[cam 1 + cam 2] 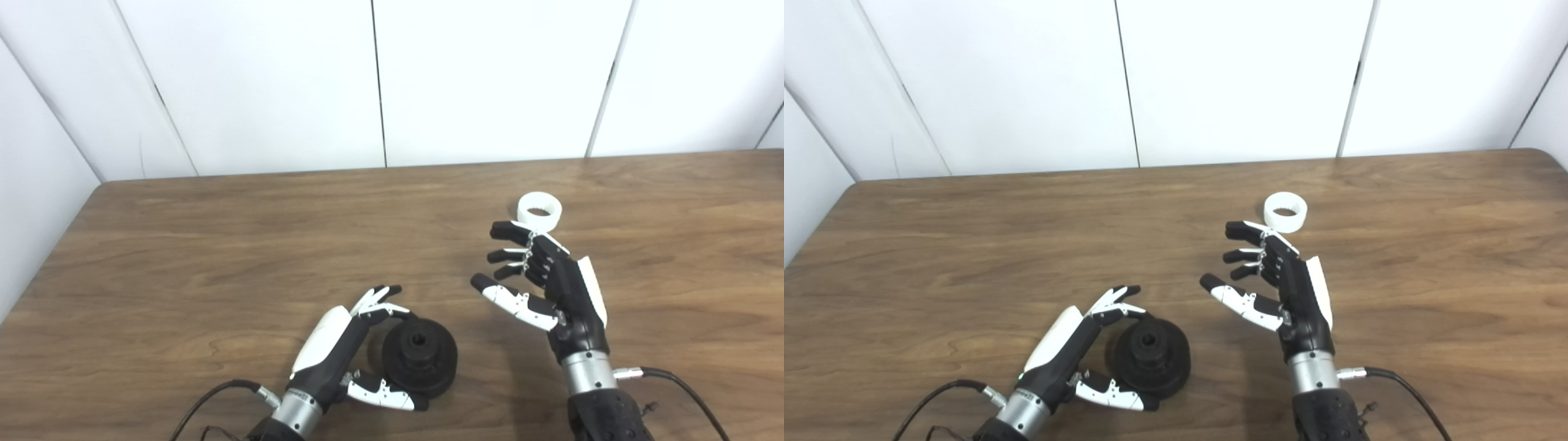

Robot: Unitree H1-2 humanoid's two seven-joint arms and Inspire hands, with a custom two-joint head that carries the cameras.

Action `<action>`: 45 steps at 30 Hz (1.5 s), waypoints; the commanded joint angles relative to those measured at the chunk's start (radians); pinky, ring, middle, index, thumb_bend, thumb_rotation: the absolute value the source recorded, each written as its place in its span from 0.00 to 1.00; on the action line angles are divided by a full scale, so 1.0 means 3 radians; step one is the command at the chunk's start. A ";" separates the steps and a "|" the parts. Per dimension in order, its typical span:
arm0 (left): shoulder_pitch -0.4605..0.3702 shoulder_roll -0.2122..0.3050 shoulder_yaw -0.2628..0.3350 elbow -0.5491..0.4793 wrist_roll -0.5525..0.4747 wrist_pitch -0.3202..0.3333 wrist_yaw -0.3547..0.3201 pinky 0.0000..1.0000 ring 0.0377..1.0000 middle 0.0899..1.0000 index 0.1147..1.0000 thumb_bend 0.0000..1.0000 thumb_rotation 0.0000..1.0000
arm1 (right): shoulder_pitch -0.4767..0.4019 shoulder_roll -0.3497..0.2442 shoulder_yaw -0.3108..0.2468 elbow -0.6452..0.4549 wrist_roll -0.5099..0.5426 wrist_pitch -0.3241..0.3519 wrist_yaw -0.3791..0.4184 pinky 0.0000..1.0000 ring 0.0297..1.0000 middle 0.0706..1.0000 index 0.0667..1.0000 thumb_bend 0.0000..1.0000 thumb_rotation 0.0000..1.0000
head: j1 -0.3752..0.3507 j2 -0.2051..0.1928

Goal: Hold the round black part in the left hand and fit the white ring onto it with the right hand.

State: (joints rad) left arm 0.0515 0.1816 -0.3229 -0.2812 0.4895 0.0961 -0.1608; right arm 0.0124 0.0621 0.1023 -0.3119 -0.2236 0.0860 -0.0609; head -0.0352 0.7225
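Black part (420, 355) cupped by left hand (343, 349).

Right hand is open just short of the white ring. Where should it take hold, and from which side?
Grip the white ring across its outer wall, thumb on one side and fingers on the other, coming down from above. It lies flat on the table with its hole facing up, so only the short wall offers opposing faces. The right hand sits on its near side, fingers apart, so probably a short reach forward suffices.

The round black part (420, 356) is cupped on the table (184, 257) by the left hand (343, 352); the right hand (548, 278) is held open near the white ring (539, 211).
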 commanded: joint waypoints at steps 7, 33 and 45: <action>0.0030 0.0082 0.0071 -0.0054 -0.0094 -0.0032 -0.0091 0.89 1.00 0.95 0.54 0.88 0.20 | -0.0091 0.0129 0.0118 -0.0048 -0.0053 -0.0128 -0.0051 0.49 0.60 0.70 0.68 0.67 0.19 | -0.0552 -0.0105; 0.0010 0.0188 0.0224 0.0014 -0.0265 -0.0194 -0.0159 0.89 0.98 0.93 0.53 0.88 0.15 | -0.0312 0.0158 0.0184 0.0132 -0.0284 -0.0166 -0.0195 0.50 0.62 0.72 0.68 0.68 0.19 | -0.1000 -0.0282; 0.0035 0.0182 0.0211 0.0027 -0.0236 -0.0204 -0.0170 0.88 0.98 0.94 0.54 0.87 0.15 | -0.0931 -0.0371 -0.0149 0.0109 -0.0842 0.0067 -0.0234 0.52 0.65 0.74 0.67 0.69 0.24 | -0.0952 -0.0297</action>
State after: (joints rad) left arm 0.0601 0.2322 -0.2592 -0.2731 0.4166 0.0263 -0.2046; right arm -0.2017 -0.0469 0.0669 -0.2437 -0.4611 0.1051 -0.1284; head -0.3206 0.6320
